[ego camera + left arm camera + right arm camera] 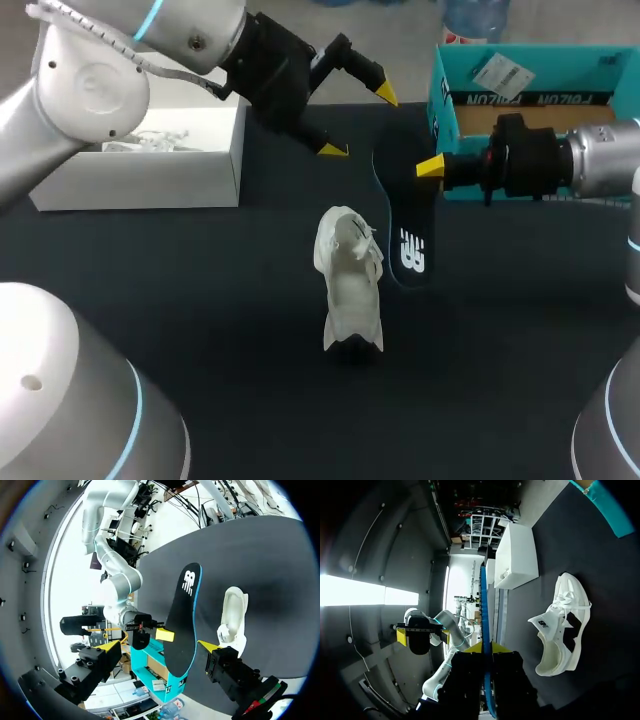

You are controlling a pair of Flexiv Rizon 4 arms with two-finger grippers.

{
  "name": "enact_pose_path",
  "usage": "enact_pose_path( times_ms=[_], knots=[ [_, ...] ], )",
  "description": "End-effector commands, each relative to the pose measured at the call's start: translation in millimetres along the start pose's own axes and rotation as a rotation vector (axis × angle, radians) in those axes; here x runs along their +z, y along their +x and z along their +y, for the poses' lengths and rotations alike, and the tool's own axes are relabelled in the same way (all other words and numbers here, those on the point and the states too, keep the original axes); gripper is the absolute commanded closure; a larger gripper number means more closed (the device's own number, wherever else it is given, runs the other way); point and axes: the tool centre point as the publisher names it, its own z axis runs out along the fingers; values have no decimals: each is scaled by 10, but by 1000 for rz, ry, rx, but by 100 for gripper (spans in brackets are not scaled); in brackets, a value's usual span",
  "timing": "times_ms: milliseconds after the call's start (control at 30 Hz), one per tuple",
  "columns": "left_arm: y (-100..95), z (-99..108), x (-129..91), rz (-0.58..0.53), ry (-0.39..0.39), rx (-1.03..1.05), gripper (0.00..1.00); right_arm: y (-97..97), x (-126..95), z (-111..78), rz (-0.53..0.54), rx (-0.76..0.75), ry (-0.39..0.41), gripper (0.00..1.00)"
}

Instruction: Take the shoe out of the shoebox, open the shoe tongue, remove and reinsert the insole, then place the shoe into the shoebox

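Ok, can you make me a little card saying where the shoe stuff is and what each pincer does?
shoe: white, on the black table, outside both boxes
insole: dark, blue-edged, out of the shoe
right pincer: shut on the insole
left pincer: open, holding nothing
shoebox: teal, far right of the table
white box: far left

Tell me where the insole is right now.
In the head view the insole is gripped at one long edge by the right gripper, just right of the white shoe at mid-table and in front of the teal shoebox.
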Motion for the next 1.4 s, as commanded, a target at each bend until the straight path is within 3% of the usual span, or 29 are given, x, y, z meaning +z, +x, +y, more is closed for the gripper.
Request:
enact_pose_path(
  times_ms=[33, 767, 1000, 1400],
  knots=[
    [40, -18, 7, -56, -3, 2, 0, -3, -17, -39, -3, 2, -10, 100],
    [40, -18, 7, -56, -3, 2, 0, -57, -28, -22, 13, 11, -19, 100],
    [202, 132, -8, -248, -5, -52, 0, -6, -72, 27, 14, 7, -13, 100],
    [335, 234, 59, -368, -72, -16, 0, 127, -156, 101, 30, 37, 5, 100]
  ],
)
